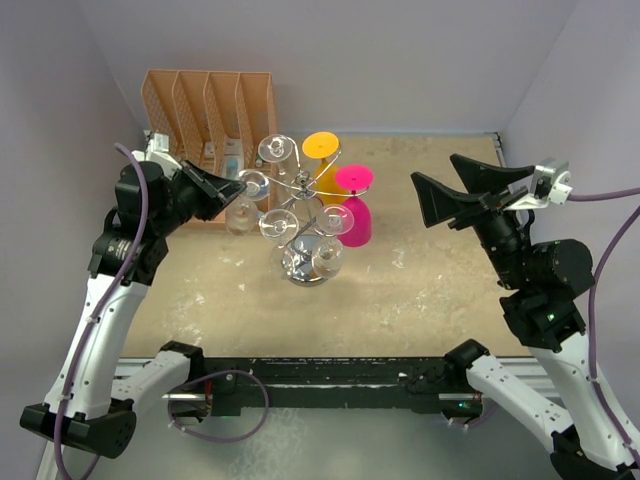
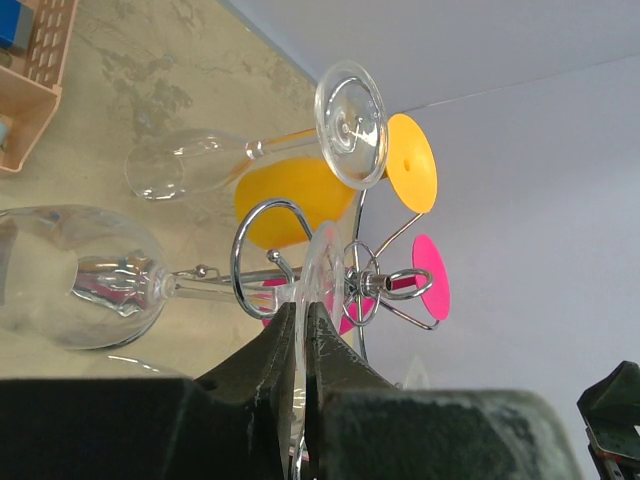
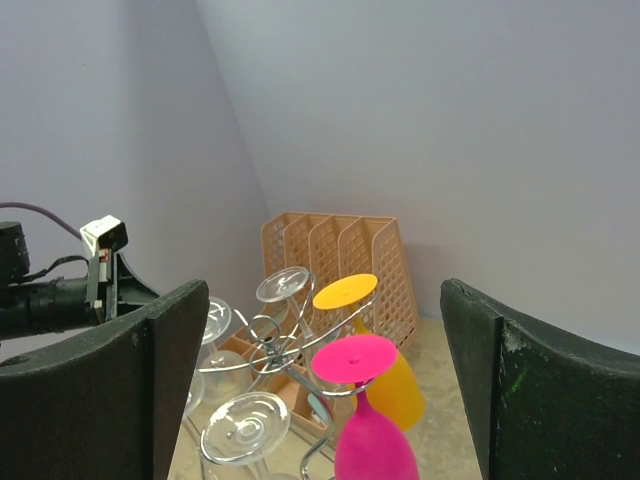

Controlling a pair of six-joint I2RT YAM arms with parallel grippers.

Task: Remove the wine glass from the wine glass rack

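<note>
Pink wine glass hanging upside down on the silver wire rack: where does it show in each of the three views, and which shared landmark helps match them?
Top external: the pink wine glass hangs just right of centre, on the right side of the silver wire rack.
Left wrist: right of centre, mainly its round foot, against the wall.
Right wrist: bottom centre, foot up, bowl cut by the lower edge.
Landmark: the neighbouring yellow-orange wine glass.

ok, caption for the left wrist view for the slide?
Left gripper clamps the round foot of a clear wine glass hanging on the shiny silver wire rack.
</note>
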